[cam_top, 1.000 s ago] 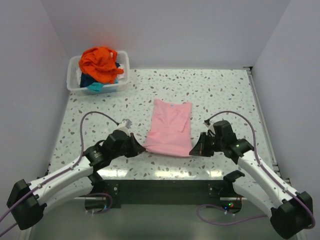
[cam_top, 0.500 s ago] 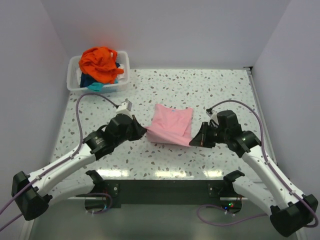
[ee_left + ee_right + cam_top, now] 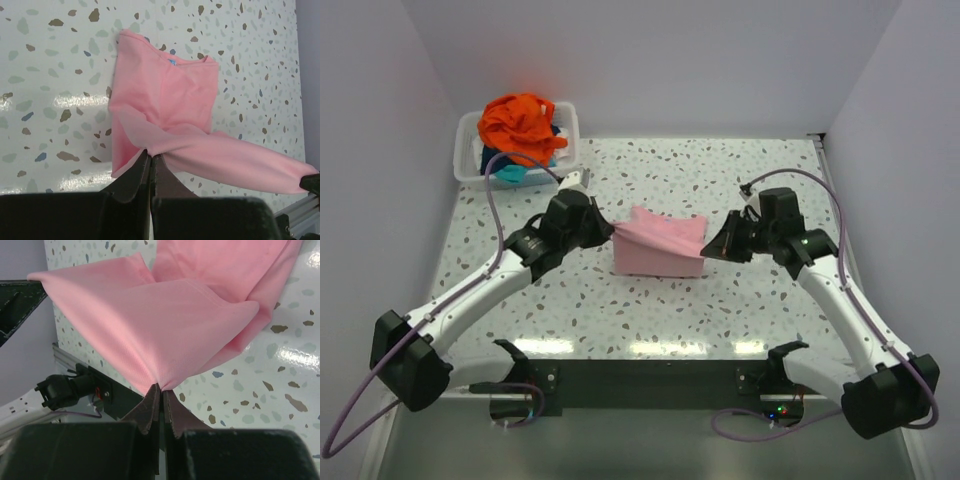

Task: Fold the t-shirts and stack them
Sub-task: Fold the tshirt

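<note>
Two corners of the pink t-shirt (image 3: pixel 658 252) are pinched, one in each gripper. The left gripper (image 3: pixel 609 233) is clamped on the left corner of the hem and the right gripper (image 3: pixel 712 246) on the right corner. The fingers of both are pressed together with only cloth between them. The held hem is stretched in a line from left to right and raised off the table (image 3: pixel 740 320), while the collar half is left lying flat beneath it. The collar, marked by a small blue label (image 3: pixel 171 62), is pointed toward the far wall, so the garment's long axis is laid from near to far, about the middle of the table. From the raised hem the cloth is draped down toward the near side, where a fold is formed against the surface.

Speckled tabletop is exposed on every side of the shirt, most widely to the left and to the right; a narrower strip is left toward the far wall and another between the fold and the near edge. The table is closed in by walls at the left, back and right.

A white bin (image 3: pixel 470 152) is set in the far left corner, well apart from the pink shirt. An orange t-shirt (image 3: pixel 520 125) is heaped on top of it, with teal cloth (image 3: pixel 510 173) and dark blue cloth (image 3: pixel 556 133) underneath. The left arm's cable (image 3: pixel 492 200) is looped close to the bin's near wall.
</note>
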`<state>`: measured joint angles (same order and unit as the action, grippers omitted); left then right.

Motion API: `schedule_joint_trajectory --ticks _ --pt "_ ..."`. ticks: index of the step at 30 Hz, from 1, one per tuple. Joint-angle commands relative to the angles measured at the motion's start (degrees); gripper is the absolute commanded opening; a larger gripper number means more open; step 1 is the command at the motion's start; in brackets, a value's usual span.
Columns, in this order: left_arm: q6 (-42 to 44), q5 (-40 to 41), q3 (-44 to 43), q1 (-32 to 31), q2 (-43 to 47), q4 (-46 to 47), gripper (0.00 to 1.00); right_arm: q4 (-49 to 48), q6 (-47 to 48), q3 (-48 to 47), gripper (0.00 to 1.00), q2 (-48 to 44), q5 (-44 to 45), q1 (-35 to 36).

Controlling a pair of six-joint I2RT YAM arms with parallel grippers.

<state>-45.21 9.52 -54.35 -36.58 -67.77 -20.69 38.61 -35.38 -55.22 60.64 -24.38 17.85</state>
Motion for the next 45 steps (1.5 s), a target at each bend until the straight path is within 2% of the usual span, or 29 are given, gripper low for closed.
schedule_joint_trajectory --ticks 1,18,28,36,45 --pt "4.7 -0.1 -4.5 2.7 -2.8 4.0 0.0 -0.6 1.8 -2.6 0.0 2.5 -2.6 -2.2" --pt "10.2 -8.5 -20.0 8.1 -27.2 8.0 0.0 -13.0 -1.6 -4.9 0.0 16.8 -10.4 -10.4" --pt "11.1 -11.8 -30.5 10.6 -40.7 7.5 0.0 -20.4 -3.6 -8.6 0.0 30.6 -14.2 -14.5" --pt "11.8 -13.5 -37.5 11.4 -50.4 7.4 0.0 -21.7 -3.6 -14.3 0.0 41.6 -13.4 -15.6" --pt "13.2 -16.2 -43.6 11.5 -57.8 6.6 0.0 -22.1 -3.2 -17.0 0.0 49.0 -12.4 -17.3"
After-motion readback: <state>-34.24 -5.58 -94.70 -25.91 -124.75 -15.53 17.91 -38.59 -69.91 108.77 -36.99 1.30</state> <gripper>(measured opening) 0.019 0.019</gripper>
